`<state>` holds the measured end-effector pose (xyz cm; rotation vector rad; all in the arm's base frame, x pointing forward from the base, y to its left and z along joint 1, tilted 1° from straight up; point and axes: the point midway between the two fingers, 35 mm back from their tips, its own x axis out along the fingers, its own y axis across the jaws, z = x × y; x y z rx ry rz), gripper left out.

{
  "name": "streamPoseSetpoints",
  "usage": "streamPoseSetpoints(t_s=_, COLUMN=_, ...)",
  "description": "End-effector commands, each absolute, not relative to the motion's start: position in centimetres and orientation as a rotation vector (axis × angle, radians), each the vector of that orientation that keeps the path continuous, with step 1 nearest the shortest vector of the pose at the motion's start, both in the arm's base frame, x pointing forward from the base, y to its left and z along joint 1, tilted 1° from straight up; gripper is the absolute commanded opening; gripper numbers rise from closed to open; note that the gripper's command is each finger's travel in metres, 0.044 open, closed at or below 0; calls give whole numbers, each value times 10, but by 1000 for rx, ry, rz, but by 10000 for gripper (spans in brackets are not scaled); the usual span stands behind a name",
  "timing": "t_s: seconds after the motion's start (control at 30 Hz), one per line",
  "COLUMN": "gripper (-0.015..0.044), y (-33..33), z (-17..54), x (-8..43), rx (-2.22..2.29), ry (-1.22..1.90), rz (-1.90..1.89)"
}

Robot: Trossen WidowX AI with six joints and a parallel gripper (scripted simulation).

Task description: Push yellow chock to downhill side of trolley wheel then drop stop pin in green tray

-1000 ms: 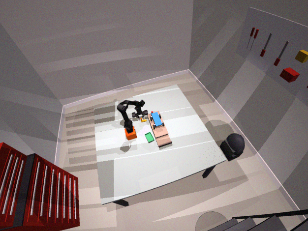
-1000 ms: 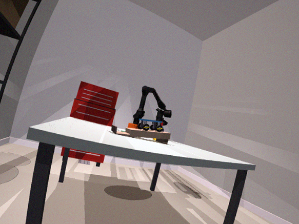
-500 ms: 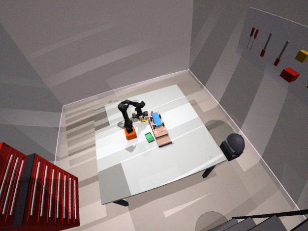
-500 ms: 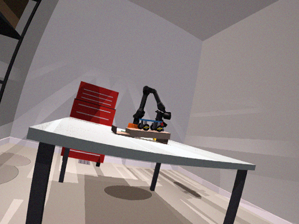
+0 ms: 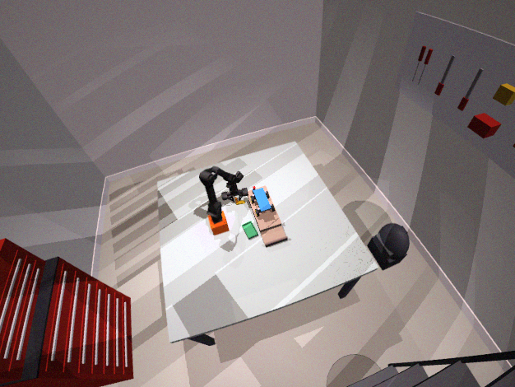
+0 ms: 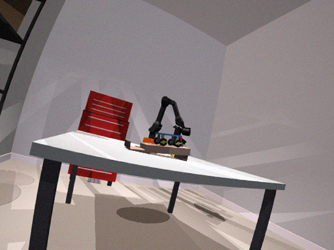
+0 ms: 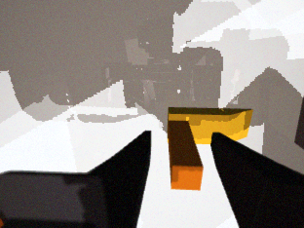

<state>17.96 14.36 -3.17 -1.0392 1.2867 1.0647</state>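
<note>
Hovering jaws apart, the gripper [image 5: 238,199] [image 7: 180,137] straddles the handle of the chock [image 5: 238,201] [image 7: 214,125], beside the ramp's [image 5: 270,222] [image 6: 163,149] long edge; only the top view shows the tray [image 5: 249,230] clearly beside the ramp.

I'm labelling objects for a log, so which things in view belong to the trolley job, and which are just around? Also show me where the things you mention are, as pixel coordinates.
For the job:
- blue trolley [image 5: 262,199] [image 6: 168,134]
- ramp [image 5: 270,221] [image 6: 160,148]
- red-headed pin [image 5: 253,188]
- yellow chock [image 5: 239,202] [image 7: 219,125]
- green tray [image 5: 249,230]

Just around:
- red tool chest [image 5: 89,324] [image 6: 105,114]
- black helmet [image 5: 391,245]
- screwdrivers [image 5: 439,88] on the wall
- red box [image 5: 484,124]
- yellow box [image 5: 504,94]
</note>
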Motion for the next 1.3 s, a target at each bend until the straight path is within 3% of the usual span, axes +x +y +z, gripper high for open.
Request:
streamPoseSetpoints(t_s=0.0, gripper=190, y=142, z=-37, x=178, rx=-1041, ry=1296, rz=1060)
streamPoseSetpoints(t_s=0.03, gripper=190, y=142, z=-37, x=178, rx=-1041, ry=1296, rz=1060)
streamPoseSetpoints(t_s=0.2, gripper=59, y=143, z=-34, x=179, rx=-1039, ry=1289, rz=1065)
streamPoseSetpoints(t_s=0.43, gripper=0, y=143, z=-33, x=179, rx=-1040, ry=1289, rz=1065)
streamPoseSetpoints(t_s=1.27, gripper=0, y=141, z=56, x=175, rx=-1041, ry=1295, rz=1060)
